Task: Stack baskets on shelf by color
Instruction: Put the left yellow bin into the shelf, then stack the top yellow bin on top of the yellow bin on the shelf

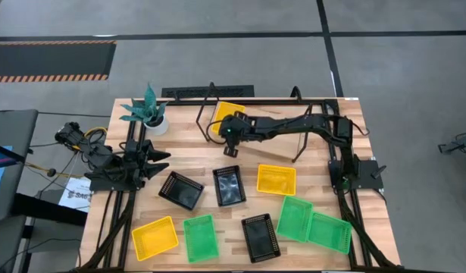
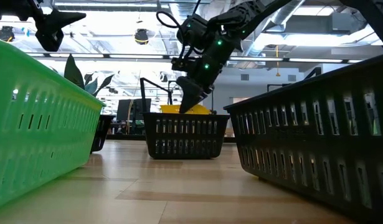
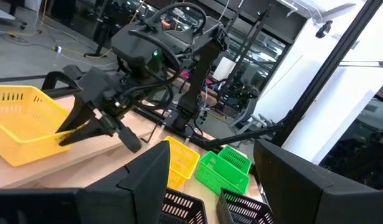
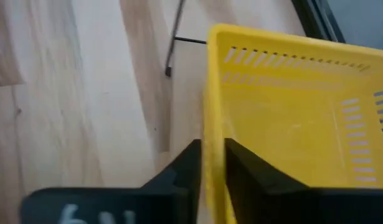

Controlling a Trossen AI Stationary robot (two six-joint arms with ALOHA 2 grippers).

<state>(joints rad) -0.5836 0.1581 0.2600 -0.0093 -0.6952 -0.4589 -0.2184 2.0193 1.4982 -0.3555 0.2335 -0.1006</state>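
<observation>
A yellow basket sits on the wooden shelf at the far middle of the table. My right gripper reaches in from the right, slanting down, and is shut on that basket's wall. The other baskets lie on the table: three black, three green and two yellow. My left gripper waits open at the table's left side, holding nothing. My right gripper straddles the rim of the yellow basket's wall on the side toward the table's near edge. One finger is inside the basket and one outside. The fingers slant down from the right. The basket's bottom rests on the shelf board.
A potted plant stands at the far left corner. The shelf's thin black legs reach down to the table. Bare shelf board lies to the right of the yellow basket. Loose baskets crowd the table's near half.
</observation>
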